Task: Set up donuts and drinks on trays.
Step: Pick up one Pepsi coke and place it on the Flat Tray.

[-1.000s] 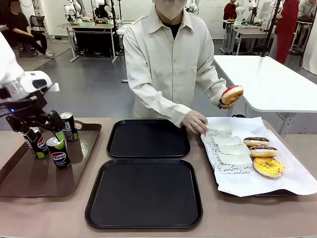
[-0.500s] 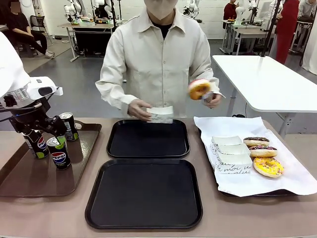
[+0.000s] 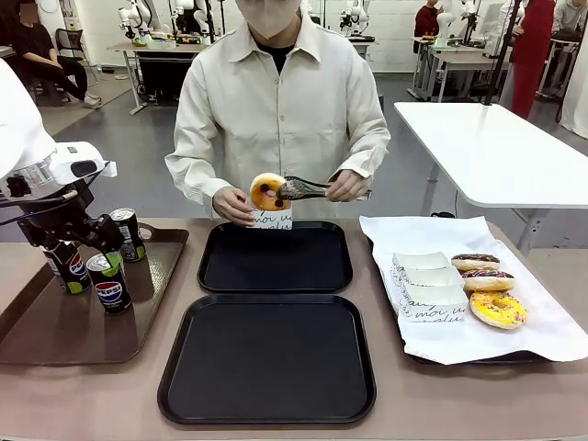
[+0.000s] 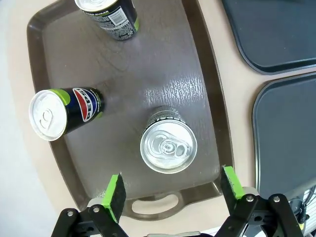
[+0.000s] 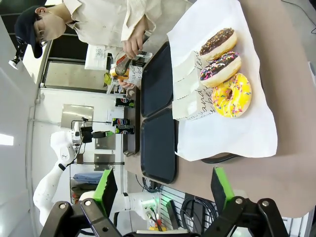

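Your left gripper (image 4: 173, 186) has its jaws spread wide and grips nothing. One upright Pepsi can (image 4: 168, 146) sits just ahead of the fingertips, centred in the gap between them and clear of both pads. A second can (image 4: 64, 111) stands outside one finger. A third can (image 4: 111, 15) stands farther ahead of the jaws. All three are on the brown tray (image 4: 163, 59).

Your right gripper (image 5: 163, 186) is wide open too, with nothing between its fingers. Well ahead of its jaws lies the paper-lined tray (image 5: 237, 133). On it are a yellow donut (image 5: 232, 95), a sprinkled chocolate donut (image 5: 220, 66) and a speckled chocolate donut (image 5: 218, 42), with a row of white boxes (image 5: 185, 89) just beside them. Past the boxes, the near black tray (image 5: 158, 148) and the far black tray (image 5: 157, 79) lie edge to edge.

Farthest from both sets of jaws is the person. One hand (image 3: 347, 186) holds a ring donut (image 3: 267, 191) in tongs (image 3: 303, 188). The other hand (image 3: 230, 202) holds a small box (image 3: 273, 219) at the far black tray's far rim, and the donut is right at the top of the box.
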Robot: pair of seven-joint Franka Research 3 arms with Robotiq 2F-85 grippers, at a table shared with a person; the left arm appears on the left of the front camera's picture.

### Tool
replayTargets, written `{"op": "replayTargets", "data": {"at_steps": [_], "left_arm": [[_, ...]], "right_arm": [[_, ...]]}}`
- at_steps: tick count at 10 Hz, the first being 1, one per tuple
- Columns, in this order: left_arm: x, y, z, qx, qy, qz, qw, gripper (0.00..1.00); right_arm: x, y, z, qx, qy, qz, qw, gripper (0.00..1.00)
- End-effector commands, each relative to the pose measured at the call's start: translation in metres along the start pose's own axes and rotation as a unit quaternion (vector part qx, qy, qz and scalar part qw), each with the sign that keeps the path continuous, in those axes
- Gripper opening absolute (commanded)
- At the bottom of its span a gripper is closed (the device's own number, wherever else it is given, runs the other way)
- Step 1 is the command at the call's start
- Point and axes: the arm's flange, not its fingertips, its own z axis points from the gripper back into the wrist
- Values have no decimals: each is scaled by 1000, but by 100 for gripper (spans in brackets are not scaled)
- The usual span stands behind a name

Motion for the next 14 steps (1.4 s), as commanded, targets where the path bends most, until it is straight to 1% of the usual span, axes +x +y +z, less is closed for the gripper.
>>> {"op": "replayTargets", "data": {"at_steps": [1, 2, 4, 6, 7, 9, 14], "left_arm": [[24, -6, -14, 23, 15, 30, 999, 100], [32, -7, -22, 29, 26, 42, 998, 100], [45, -8, -28, 36, 21, 60, 997, 100], [55, -2, -35, 48, 24, 84, 995, 100], [57, 2, -40, 45, 36, 93, 994, 100], [53, 7, -47, 43, 55, 96, 993, 100], [41, 7, -49, 27, 55, 94, 994, 100]], "right_arm": [[-1, -2, 1, 10, 0, 5, 1000, 100], [-1, -2, 1, 10, 0, 5, 1000, 100], [-1, -2, 1, 10, 0, 5, 1000, 100], [-1, -2, 1, 10, 0, 5, 1000, 100], [-1, -2, 1, 10, 0, 5, 1000, 100], [-1, -2, 1, 10, 0, 5, 1000, 100], [-1, -2, 1, 10, 0, 5, 1000, 100]]}}
